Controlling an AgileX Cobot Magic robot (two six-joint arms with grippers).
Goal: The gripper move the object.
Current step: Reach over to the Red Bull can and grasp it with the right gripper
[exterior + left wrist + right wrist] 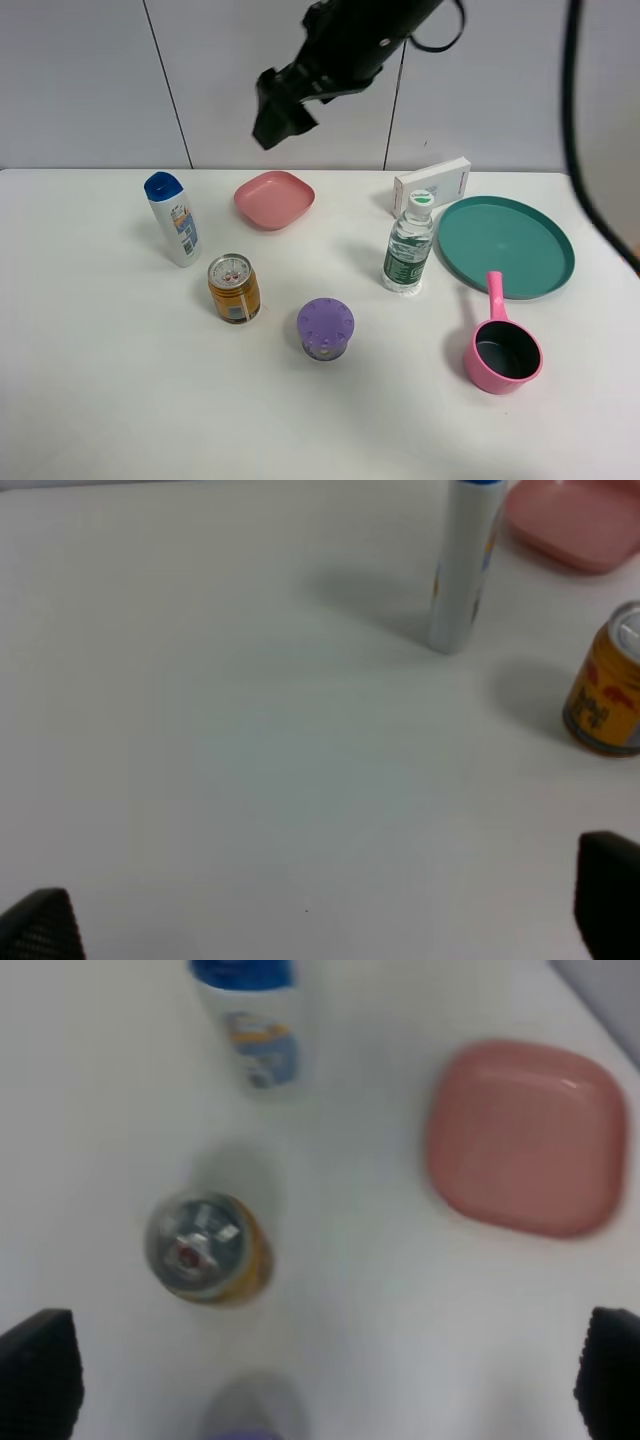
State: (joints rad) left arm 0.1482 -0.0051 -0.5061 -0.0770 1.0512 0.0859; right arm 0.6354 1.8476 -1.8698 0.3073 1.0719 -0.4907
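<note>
The orange-gold can [234, 288] with a silver pull-tab top stands upright on the white table, left of centre. It also shows in the right wrist view [207, 1248] from above and at the edge of the left wrist view [607, 695]. My right gripper [277, 115] hangs high above the table's back, over the pink bowl, well clear of the can. In its wrist view the right gripper [320, 1380] is open and empty. My left gripper [325, 920] is open and empty over bare table, with the can off to one side. The left arm is out of the exterior view.
A white shampoo bottle with a blue cap [173, 218] stands behind the can, and a pink square bowl [274, 198] behind that. A purple lidded container [325, 329] is to the can's right. Further right are a water bottle [408, 248], white box [431, 183], teal plate [530, 215] and pink ladle [500, 350].
</note>
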